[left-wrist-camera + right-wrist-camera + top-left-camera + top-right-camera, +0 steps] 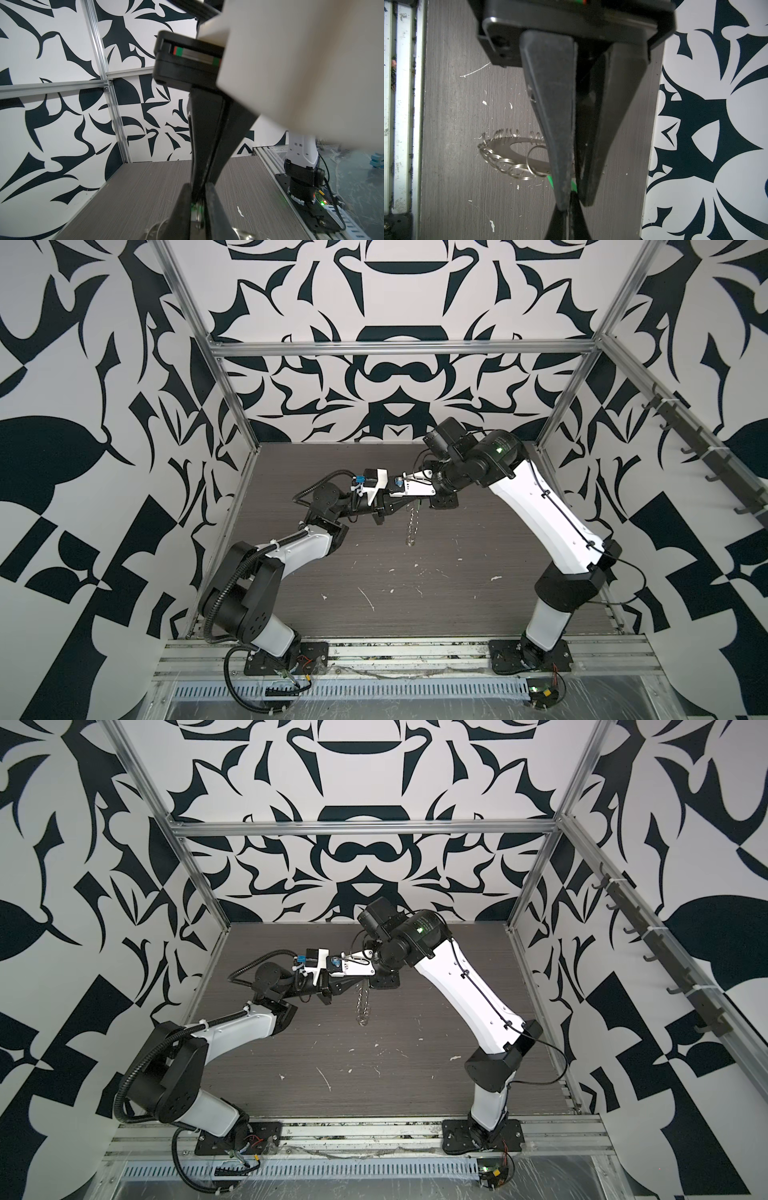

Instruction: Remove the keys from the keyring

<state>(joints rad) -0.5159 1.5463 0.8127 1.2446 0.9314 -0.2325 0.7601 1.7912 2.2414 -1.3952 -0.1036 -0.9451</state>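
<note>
The keyring (502, 143), a flat grey disc fringed with silver wire loops, hangs edge-on above the table in both top views (411, 524) (363, 1004). My right gripper (574, 199) is shut on its rim. The keys show as a sliver of bright green plastic (549, 180) right beside the right fingertips. My left gripper (197, 199) meets the right one tip to tip (409, 502), and its two dark fingers are still part open around the green piece (194, 207). Most of the green piece is hidden by the fingers.
The dark wood-grain table (374, 572) carries scattered white flecks. Aluminium frame posts (232, 406) and patterned walls enclose it. A rail of dark hooks (685, 439) runs along the right wall. The arm bases (528, 651) stand on the front rail.
</note>
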